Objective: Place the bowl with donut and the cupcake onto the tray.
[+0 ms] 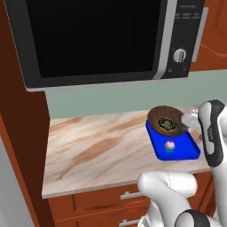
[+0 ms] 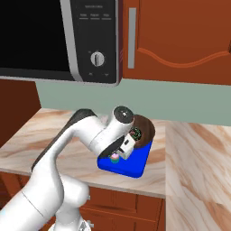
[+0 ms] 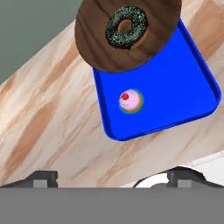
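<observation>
I see the tray (image 3: 188,87) lying on the marble bench (image 1: 97,146), beneath the microwave (image 1: 102,40). The cupcake (image 3: 130,101) stands upright on the tray's blue floor. The bowl (image 3: 100,48) rests tilted over the tray's far rim, with the donut (image 3: 126,27) inside it. My tool (image 3: 116,177) hovers above, fingertips spread wide apart, holding nothing.
</observation>
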